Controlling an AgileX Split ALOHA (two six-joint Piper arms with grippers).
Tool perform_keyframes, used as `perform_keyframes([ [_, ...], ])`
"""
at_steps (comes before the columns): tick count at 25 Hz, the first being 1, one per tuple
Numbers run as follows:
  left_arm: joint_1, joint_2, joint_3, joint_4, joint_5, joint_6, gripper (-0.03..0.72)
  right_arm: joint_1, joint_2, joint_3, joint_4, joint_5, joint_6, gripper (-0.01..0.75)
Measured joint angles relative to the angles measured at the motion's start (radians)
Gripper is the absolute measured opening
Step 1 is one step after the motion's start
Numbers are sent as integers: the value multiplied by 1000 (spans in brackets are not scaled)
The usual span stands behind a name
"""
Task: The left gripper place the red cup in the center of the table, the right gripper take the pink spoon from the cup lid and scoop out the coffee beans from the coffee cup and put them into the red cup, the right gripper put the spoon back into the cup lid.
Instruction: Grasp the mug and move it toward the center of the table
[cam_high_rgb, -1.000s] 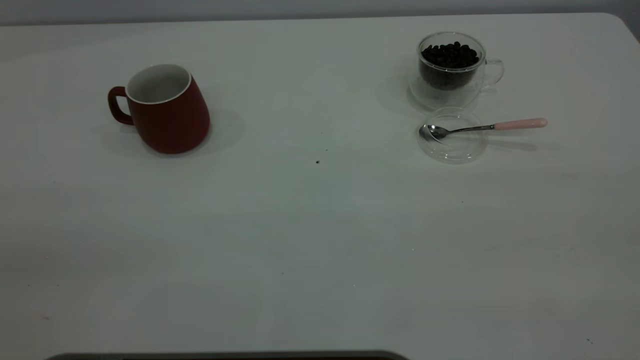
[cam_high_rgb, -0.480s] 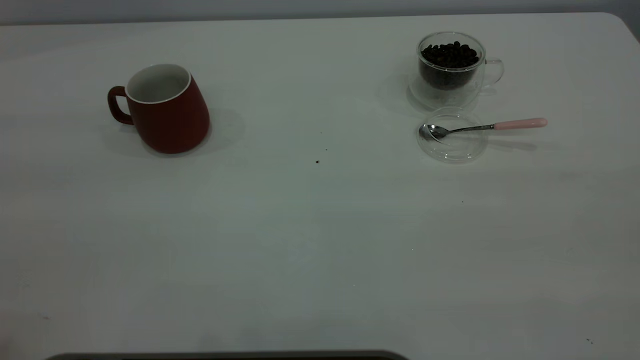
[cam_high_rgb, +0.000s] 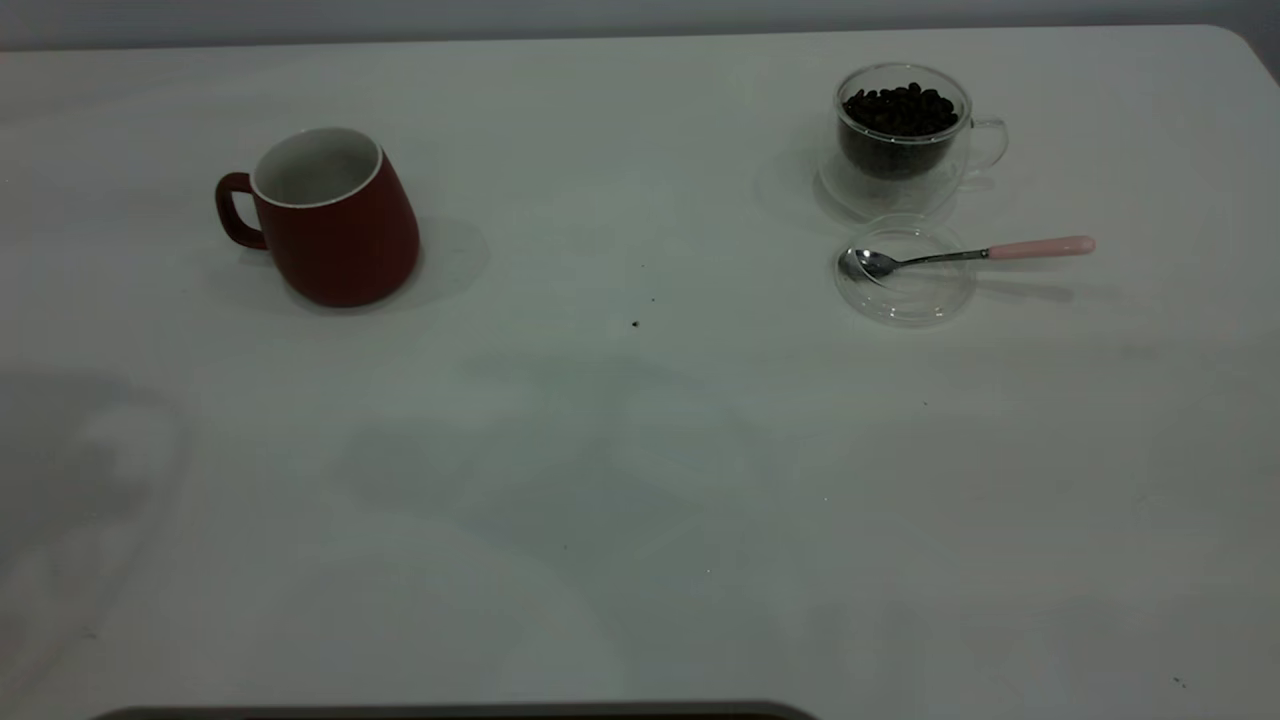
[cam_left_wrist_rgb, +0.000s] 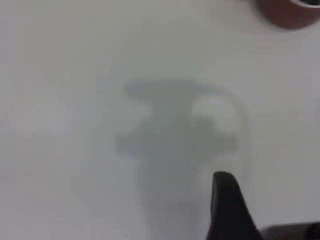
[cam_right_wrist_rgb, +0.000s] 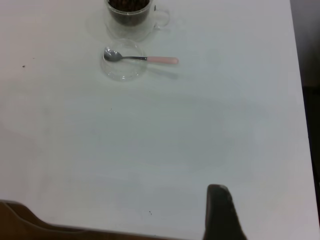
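Observation:
The red cup (cam_high_rgb: 335, 225) stands upright at the far left of the table (cam_high_rgb: 640, 480), handle pointing left; its base shows in the left wrist view (cam_left_wrist_rgb: 290, 12). The coffee cup (cam_high_rgb: 903, 135) with coffee beans (cam_high_rgb: 898, 108) stands at the far right. The cup lid (cam_high_rgb: 905, 290) lies just in front of it, with the pink spoon (cam_high_rgb: 960, 255) resting bowl-in, handle to the right. The right wrist view shows cup (cam_right_wrist_rgb: 130, 12), lid (cam_right_wrist_rgb: 123, 67) and spoon (cam_right_wrist_rgb: 145, 59) far off. Neither gripper shows in the exterior view. The left gripper (cam_left_wrist_rgb: 230, 210) and right gripper (cam_right_wrist_rgb: 220, 212) hover over bare table.
Tiny dark specks (cam_high_rgb: 635, 323) lie near the table's middle. The table's rounded corner (cam_high_rgb: 1240, 40) is at the far right. A dark strip (cam_high_rgb: 450, 712) runs along the near edge. The table's side edge (cam_right_wrist_rgb: 300, 75) shows in the right wrist view.
Soft shadows have spread over the near left and near middle of the table. The cups, lid and spoon have not moved.

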Motion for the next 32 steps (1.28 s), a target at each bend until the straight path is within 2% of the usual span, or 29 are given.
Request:
perform_keyframes([
  [4,1,223,-121,10,-77,24,494,0,0,0,0,0,0,502],
  [6,1,351,-204,-5,-73,66,494,0,0,0,0,0,0,502],
  [12,1,703,-557,-88,104,378,494,0,0,0,0,0,0,502],
  [16,-1,869,-713,-99,171,657,494,0,0,0,0,0,0,502],
  [18,-7,914,-736,-100,158,808,494,0,0,0,0,0,0,502],
  [22,-43,964,-744,-144,24,984,494,0,0,0,0,0,0,502],
  [26,-92,989,-747,-154,-67,1050,493,0,0,0,0,0,0,502],
  [32,-109,996,-755,-123,-67,1088,493,0,0,0,0,0,0,502],
])
